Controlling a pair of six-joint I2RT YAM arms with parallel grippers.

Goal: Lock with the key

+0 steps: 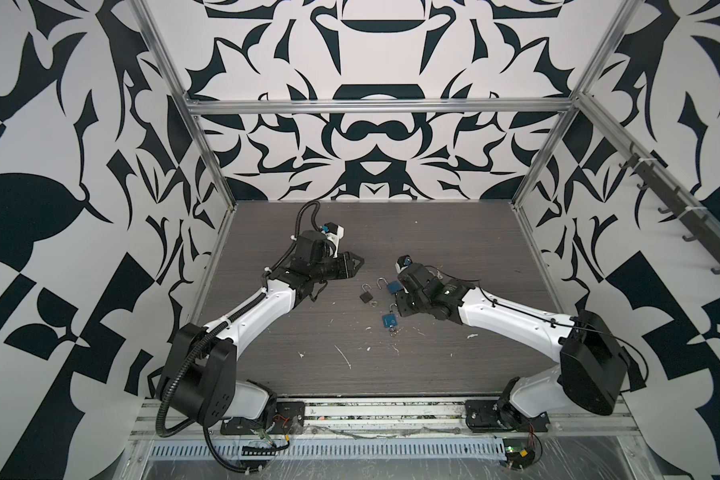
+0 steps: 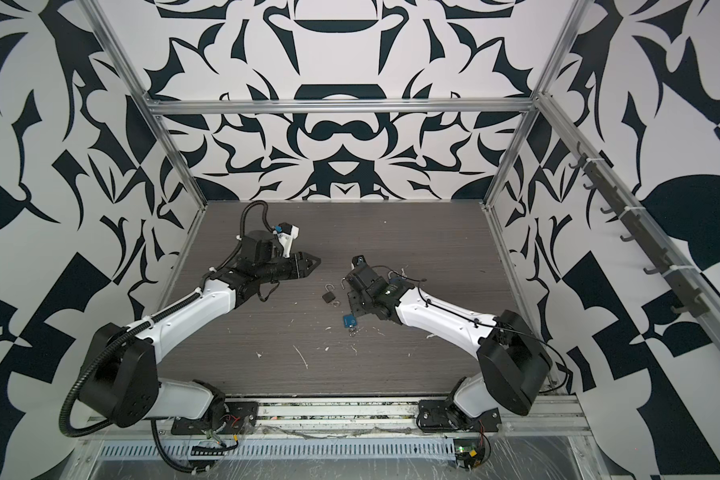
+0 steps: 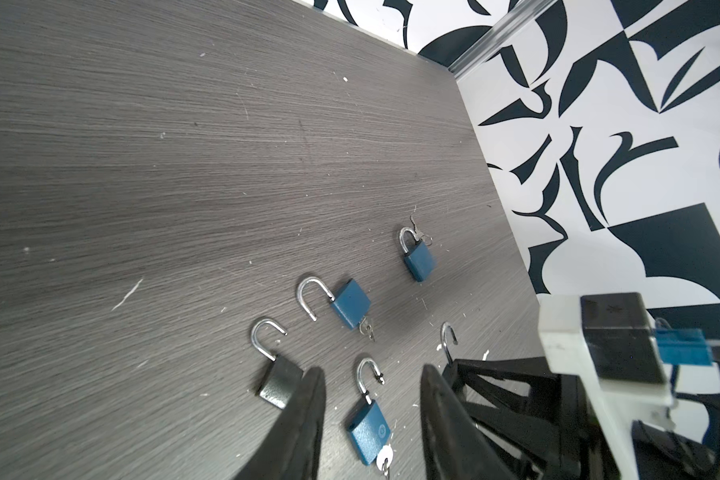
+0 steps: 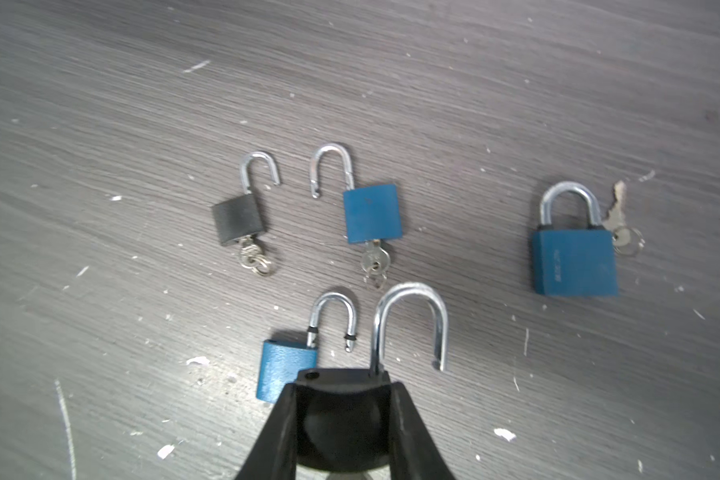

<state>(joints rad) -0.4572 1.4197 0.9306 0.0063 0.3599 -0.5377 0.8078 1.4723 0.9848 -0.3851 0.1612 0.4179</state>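
Note:
My right gripper [image 4: 344, 415] is shut on a black padlock [image 4: 341, 384] held above the table. Its silver shackle [image 4: 408, 324] stands open, and its key is hidden behind the fingers. In a top view this gripper [image 1: 399, 305] hangs over the group of locks. My left gripper [image 1: 358, 262] hovers to the left, open and empty. In the left wrist view, a textured blue padlock [image 3: 368, 432] with a key [image 3: 385, 455] lies on the table between its fingers [image 3: 308, 399].
On the grey wood table [image 4: 100, 104] lie a small black padlock [image 4: 238, 222] and a blue padlock [image 4: 373, 214], both open with keys in them. A shut blue padlock [image 4: 572, 262] has a key [image 4: 618, 216] beside it. Patterned walls enclose the table.

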